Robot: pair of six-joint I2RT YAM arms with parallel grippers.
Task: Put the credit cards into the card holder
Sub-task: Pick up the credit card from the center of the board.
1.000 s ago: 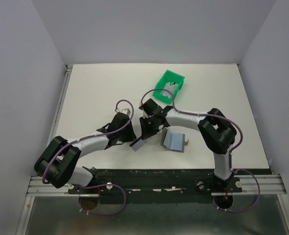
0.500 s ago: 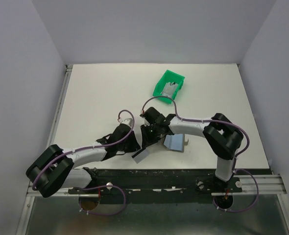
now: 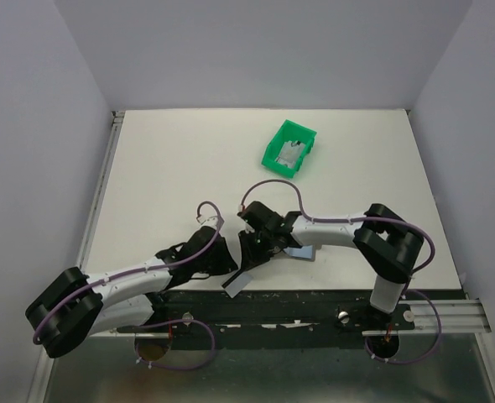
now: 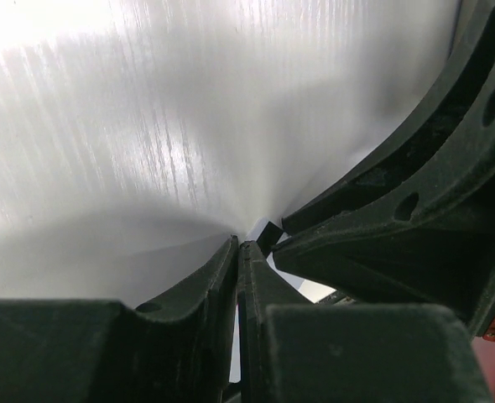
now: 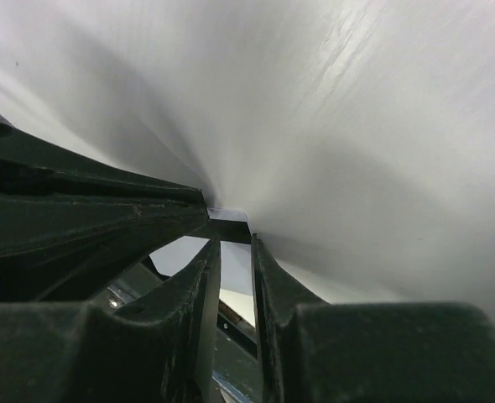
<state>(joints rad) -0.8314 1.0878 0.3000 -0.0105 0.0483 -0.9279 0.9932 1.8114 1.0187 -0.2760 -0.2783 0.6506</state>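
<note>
Sliding one credit card over the counter's near edge with both my left hand and right hand. The card holder lies nearby, half hidden. I judge insertion not yet started.

Green bin on a white table; credit card seemingly pale grey; card holder blue-grey; cables purple.
</note>
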